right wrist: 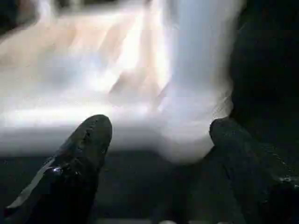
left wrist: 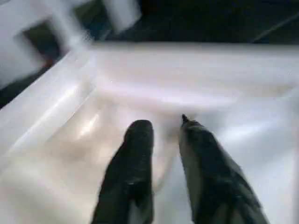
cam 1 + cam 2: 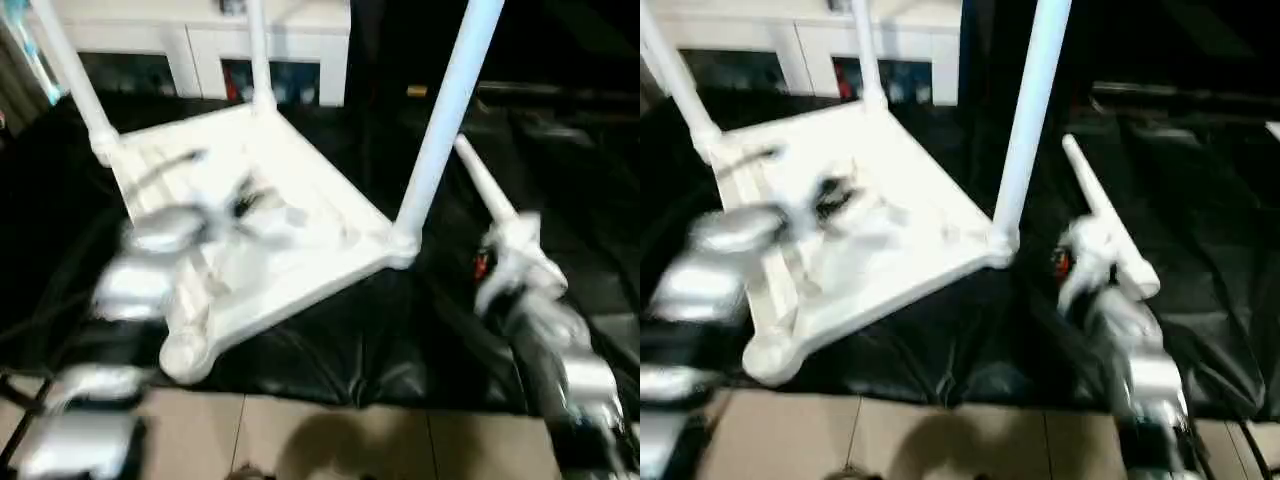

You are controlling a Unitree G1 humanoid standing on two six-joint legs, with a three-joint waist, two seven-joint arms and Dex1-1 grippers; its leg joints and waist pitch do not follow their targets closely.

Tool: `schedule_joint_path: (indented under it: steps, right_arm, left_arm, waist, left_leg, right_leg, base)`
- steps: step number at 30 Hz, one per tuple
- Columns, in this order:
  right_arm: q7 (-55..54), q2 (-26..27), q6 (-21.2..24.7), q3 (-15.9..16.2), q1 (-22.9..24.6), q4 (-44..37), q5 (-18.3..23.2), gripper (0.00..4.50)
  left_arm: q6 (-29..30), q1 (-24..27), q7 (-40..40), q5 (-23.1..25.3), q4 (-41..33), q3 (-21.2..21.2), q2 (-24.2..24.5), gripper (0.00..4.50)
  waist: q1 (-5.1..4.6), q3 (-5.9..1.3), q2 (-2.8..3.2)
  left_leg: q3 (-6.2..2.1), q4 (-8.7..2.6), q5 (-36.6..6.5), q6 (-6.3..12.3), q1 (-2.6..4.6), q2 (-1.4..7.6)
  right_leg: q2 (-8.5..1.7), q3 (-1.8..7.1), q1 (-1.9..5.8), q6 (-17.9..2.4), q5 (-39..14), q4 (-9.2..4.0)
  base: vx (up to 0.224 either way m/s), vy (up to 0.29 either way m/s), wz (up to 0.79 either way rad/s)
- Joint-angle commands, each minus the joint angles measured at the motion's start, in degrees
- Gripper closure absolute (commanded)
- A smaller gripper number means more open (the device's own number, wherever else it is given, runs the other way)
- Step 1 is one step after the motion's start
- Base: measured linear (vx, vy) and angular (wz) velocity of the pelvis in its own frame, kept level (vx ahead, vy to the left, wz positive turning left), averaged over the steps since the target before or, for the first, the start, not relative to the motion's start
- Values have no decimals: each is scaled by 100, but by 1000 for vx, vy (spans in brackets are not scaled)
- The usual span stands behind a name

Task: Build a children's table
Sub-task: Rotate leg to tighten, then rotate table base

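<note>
White plastic makes up the table (image 3: pixel 290 215), which lies upside down on a black sheet (image 3: pixel 330 345) spread over the floor, its ribbed underside up. Three legs stand in the round corner sockets: one at the far left corner (image 3: pixel 75 75), one at the far corner (image 3: pixel 258 50), one at the right corner (image 3: pixel 445 115). The near socket (image 3: pixel 185 355) is empty and sits close to the sheet's front edge, where beige tiles (image 3: pixel 330 435) begin. A fourth leg (image 3: pixel 485 190), long and tapering, lies loose on the sheet just right of the table. Behind stands a white cabinet (image 3: pixel 200 45). The left arm (image 3: pixel 125 290) reaches over the table's near left part; the right arm (image 3: pixel 545 330) stretches along the sheet toward the loose leg.

From the right eye, open black sheet spreads wide to the right of the loose leg.

At the left wrist, the left claw (image 2: pixel 166 140) hovers over the smooth underside, its black fingers a small gap apart and pinching nothing.

At the right wrist, the right claw (image 1: pixel 156 140) is spread wide, its fingers to either side of a white leg's rounded base at the table's edge, touching nothing I can make out.
</note>
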Motion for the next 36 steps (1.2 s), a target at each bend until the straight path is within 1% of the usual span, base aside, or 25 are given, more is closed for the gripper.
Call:
schedule_joint_path:
  steps: [1,2,4,5,6,7,8,9,11,12,14,15,16,18,19,21,22,23,26,27,30,31,33,34,36]
  right_arm:
    - [-96,100,212,348,-18,-58,-283,102]
    - [-218,203,361,408,-35,-67,-300,107]
    - [-325,275,468,423,-73,-59,-307,107]
    - [-502,411,678,470,-206,25,-336,145]
    - [-502,411,678,470,-206,25,-336,145]
    - [-628,492,764,518,-394,202,-411,148]
    - [-660,528,754,523,-480,294,-428,156]
    - [-662,530,753,524,-485,300,-430,156]
    - [-764,594,726,532,-673,519,-470,192]
    - [-828,638,674,524,-783,677,-511,196]
    - [-895,685,638,510,-886,829,-549,216]
    - [-912,698,631,507,-907,861,-558,226]
    - [-1073,746,605,435,-1221,1317,-601,233]
    - [-1098,746,599,426,-1297,1435,-613,247]
    - [-1116,734,576,436,-1358,1542,-639,255]
    - [-1138,730,496,447,-1515,1822,-680,271]
    - [-1133,738,425,455,-1641,2051,-701,278]
    - [-1124,741,364,470,-1730,2217,-728,278]
    - [-1120,754,255,483,-1894,2512,-772,307]
    - [-1122,763,221,476,-1946,2599,-784,319]
    - [-1160,816,-3,442,-2346,3196,-830,335]
    - [-1187,841,-87,438,-2492,3412,-847,350]
    - [-1205,859,-163,435,-2607,3589,-864,364]
    - [-1216,915,-331,435,-2821,3931,-916,369]
    - [-1216,993,-430,456,-2972,4155,-956,393]
  left_arm:
    - [407,125,236,245,-186,111,177,363]
    - [538,224,269,285,-230,114,265,387]
    - [596,293,278,321,-232,84,323,387]
    - [643,425,337,507,-136,-46,490,408]
    - [643,425,337,507,-136,-46,490,408]
    - [708,536,398,673,-62,-174,615,421]
    - [768,578,376,704,-50,-226,651,429]
    - [772,580,375,706,-49,-229,653,429]
    - [802,689,255,784,-59,-421,767,449]
    - [797,760,92,772,-72,-534,816,450]
    - [797,835,-101,747,-100,-644,865,450]
    - [799,857,-152,736,-112,-667,878,450]
    - [840,982,-751,725,-216,-1023,1044,450]
    - [856,1004,-897,725,-239,-1111,1093,450]
    - [867,1035,-1049,737,-282,-1212,1167,450]
    - [917,1118,-1482,735,-438,-1453,1374,450]
    - [969,1181,-1832,690,-598,-1609,1542,450]
    - [993,1216,-2040,653,-699,-1697,1653,450]
    - [984,1284,-2427,586,-890,-1854,1859,450]
    - [984,1302,-2536,550,-950,-1886,1904,450]
    - [1047,1412,-3305,63,-1539,-2020,2049,450]
    - [1101,1442,-3530,-165,-1733,-2038,2016,450]
    - [1155,1453,-3672,-319,-1870,-2060,1970,450]
    - [1288,1417,-3784,-456,-2095,-2166,1820,450]
    - [1425,1371,-3761,-543,-2241,-2268,1585,450]
  waist:
    - [26,-385,-10]
    - [10,-379,-13]
    - [9,-367,2]
    - [18,-365,38]
    - [13,-363,39]
    - [15,-373,74]
    - [2,-370,65]
    - [28,-376,63]
    - [47,-379,71]
    - [70,-395,32]
    - [87,-401,49]
    - [90,-400,32]
    - [89,-402,23]
    - [65,-377,34]
    - [67,-379,63]
    - [61,-378,57]
    - [47,-376,53]
    - [43,-380,16]
    - [6,-380,32]
    - [-3,-377,14]
    - [-43,-368,41]
    - [-41,-354,64]
    - [-50,-357,45]
    - [-45,-369,12]
    - [-48,-371,18]
  left_leg:
    - [-248,-363,-812,465,60,424]
    - [-250,-366,-861,415,65,413]
    - [-261,-376,-932,363,96,426]
    - [-275,-385,-987,315,113,446]
    - [-283,-400,-1049,263,131,463]
    - [-302,-411,-1101,204,125,466]
    - [-295,-416,-1119,196,115,461]
    - [-288,-403,-1140,149,145,459]
    - [-282,-404,-1094,124,133,457]
    - [-282,-402,-981,138,120,464]
    - [-280,-396,-873,135,122,468]
    - [-277,-401,-858,129,111,470]
    - [-291,-407,-853,118,105,469]
    - [-276,-411,-942,79,115,461]
    - [-282,-414,-1005,37,116,460]
    - [-295,-427,-1069,3,121,467]
    - [-284,-425,-1069,3,120,460]
    - [-290,-424,-1047,2,120,462]
    - [-267,-408,-952,18,115,450]
    - [-271,-411,-930,21,107,454]
    - [-272,-409,-1037,-27,120,458]
    - [-266,-411,-1091,-35,126,452]
    - [-262,-410,-1114,-71,123,444]
    - [-261,-412,-1081,-69,124,451]
    - [-241,-392,-959,-52,122,446]
  right_leg:
    - [-648,406,323,-577,-1707,-424]
    - [-651,399,320,-556,-1871,-450]
    - [-654,407,287,-498,-2104,-485]
    - [-651,413,272,-476,-2137,-493]
    - [-637,420,246,-476,-2062,-483]
    - [-641,423,259,-483,-1966,-455]
    - [-637,427,261,-489,-1926,-457]
    - [-667,442,251,-506,-1893,-459]
    - [-677,457,266,-576,-1765,-441]
    - [-682,462,277,-607,-1605,-409]
    - [-687,467,271,-684,-1412,-372]
    - [-691,469,286,-725,-1351,-360]
    - [-717,473,299,-747,-1378,-344]
    - [-712,480,287,-734,-1572,-382]
    - [-713,482,290,-709,-1634,-388]
    - [-725,486,302,-712,-1670,-386]
    - [-708,486,299,-710,-1662,-386]
    - [-734,492,312,-743,-1655,-362]
    - [-716,497,304,-821,-1540,-353]
    - [-713,498,315,-829,-1500,-338]
    - [-733,502,307,-947,-1615,-337]
    - [-720,505,299,-942,-1689,-355]
    - [-711,507,317,-929,-1730,-345]
    - [-714,504,323,-935,-1684,-334]
    - [-709,515,319,-1037,-1533,-306]
  base:
    - [0,0,0]
    - [0,0,0]
    - [0,0,0]
    - [0,0,0]
    - [0,0,0]
    - [0,0,0]
    - [0,0,0]
    - [0,0,0]
    - [0,0,0]
    - [0,0,0]
    - [0,0,0]
    - [0,0,0]
    - [0,0,0]
    - [0,0,0]
    - [0,0,0]
    - [0,0,0]
    - [0,0,0]
    - [0,0,0]
    - [0,0,0]
    - [0,0,0]
    - [0,0,0]
    - [0,0,0]
    - [0,0,0]
    - [0,0,0]
    - [0,0,0]
